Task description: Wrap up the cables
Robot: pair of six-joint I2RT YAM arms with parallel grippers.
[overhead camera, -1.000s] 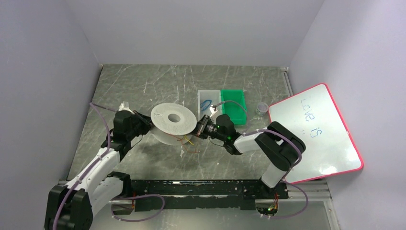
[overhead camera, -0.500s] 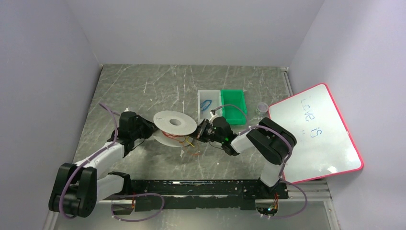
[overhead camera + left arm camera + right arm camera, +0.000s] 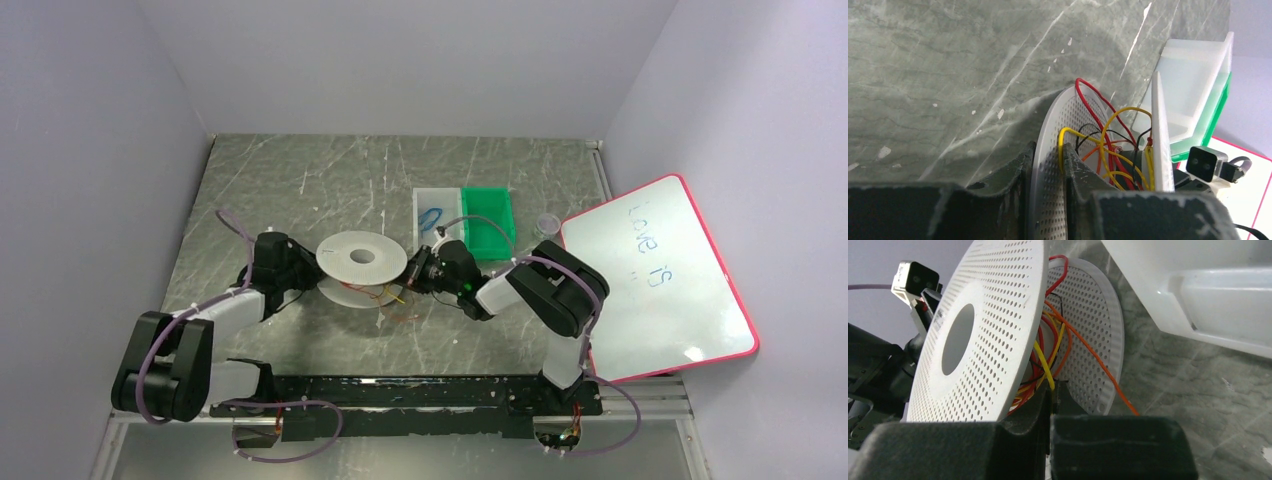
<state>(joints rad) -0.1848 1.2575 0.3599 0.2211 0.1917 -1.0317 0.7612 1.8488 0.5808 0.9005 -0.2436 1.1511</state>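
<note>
The left gripper point(image 3: 1048, 150) has its jaws straddling the lower flange rim of the white perforated plastic spool point(image 3: 362, 255); whether they clamp it or sit loose cannot be told. Thin yellow, orange and red cables point(image 3: 1113, 145) loop between the flanges, and some spill onto the grey marbled counter point(image 3: 300, 180), which lies open behind the spool. The right gripper point(image 3: 1052, 390) has its jaws closed on a yellow cable point(image 3: 1044, 367), with the white-and-green plastic tray point(image 3: 490, 220) just beyond.

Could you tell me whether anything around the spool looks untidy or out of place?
Yes: the cables lie loosely between the flanges of the spool, red and yellow loops bulging past its rim, and an orange strand trails out onto the table.
</note>
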